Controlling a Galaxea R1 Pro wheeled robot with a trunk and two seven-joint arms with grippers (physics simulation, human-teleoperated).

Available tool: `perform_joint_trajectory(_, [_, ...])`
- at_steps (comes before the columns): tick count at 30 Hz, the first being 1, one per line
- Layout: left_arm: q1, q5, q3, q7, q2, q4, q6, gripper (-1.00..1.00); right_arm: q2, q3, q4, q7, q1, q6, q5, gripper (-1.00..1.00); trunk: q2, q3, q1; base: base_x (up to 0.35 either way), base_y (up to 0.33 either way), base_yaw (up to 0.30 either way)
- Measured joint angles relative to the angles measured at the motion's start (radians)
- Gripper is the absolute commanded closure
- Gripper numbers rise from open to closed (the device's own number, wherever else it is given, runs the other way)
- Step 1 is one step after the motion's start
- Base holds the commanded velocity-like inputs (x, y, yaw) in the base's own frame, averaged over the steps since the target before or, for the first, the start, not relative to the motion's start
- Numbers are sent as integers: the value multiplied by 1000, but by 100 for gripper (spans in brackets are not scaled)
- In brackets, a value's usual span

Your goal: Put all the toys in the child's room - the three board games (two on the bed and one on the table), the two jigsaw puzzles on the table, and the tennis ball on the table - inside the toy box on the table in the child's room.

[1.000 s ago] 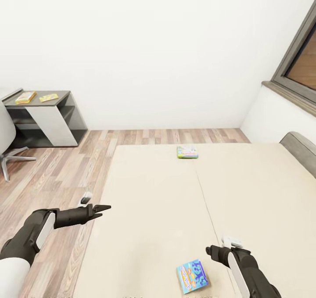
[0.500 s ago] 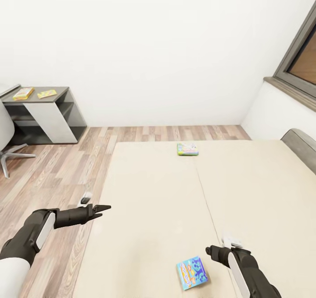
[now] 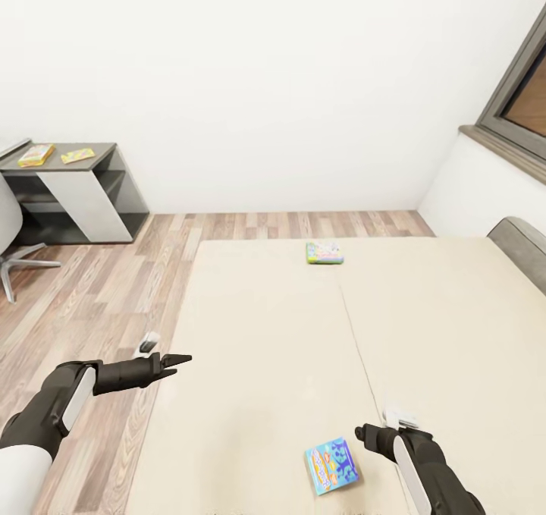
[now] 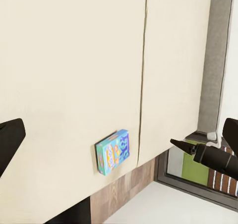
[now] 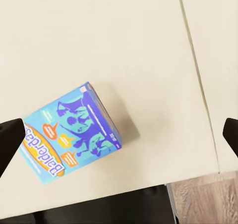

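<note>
Two board games lie on the cream bed [image 3: 258,333]. The blue cartoon one [image 3: 331,466] is near the bed's close edge, and the pale green one [image 3: 324,252] lies at the far edge. My right gripper [image 3: 365,432] hovers just right of the blue game [image 5: 69,132], above the bed. It is open, with its fingertips [image 5: 10,140] wide apart either side of the box. My left gripper [image 3: 182,361] hangs over the bed's left edge, open and holding nothing. Its fingertips [image 4: 10,137] frame the blue game [image 4: 113,151] from a distance.
A low dark grey-topped cabinet [image 3: 72,189] stands by the far wall at left, with two bright flat items [image 3: 36,155] on it. A chair [image 3: 11,227] is beside it. Wood floor [image 3: 91,295] runs along the bed's left. A grey headboard [image 3: 523,249] and a window [image 3: 523,105] are at right.
The whole picture has shifted a little, with the room's things sliding up in view, so the camera moved. Both arms hold the same pose and both games lie where they were.
</note>
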Motion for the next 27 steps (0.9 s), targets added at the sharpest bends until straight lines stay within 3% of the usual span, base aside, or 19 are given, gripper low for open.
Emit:
perform_joint_trajectory(16, [0, 0, 0, 0, 0, 0, 0, -100, 0, 1, -5, 0, -3, 3, -3, -100, 0, -26, 0, 0, 0, 0])
perform_joint_trajectory(27, [0, 0, 0, 0, 0, 0, 0, -100, 0, 3, -1, 7, -89, 13, -4, -100, 0, -44, 0, 0, 0, 0])
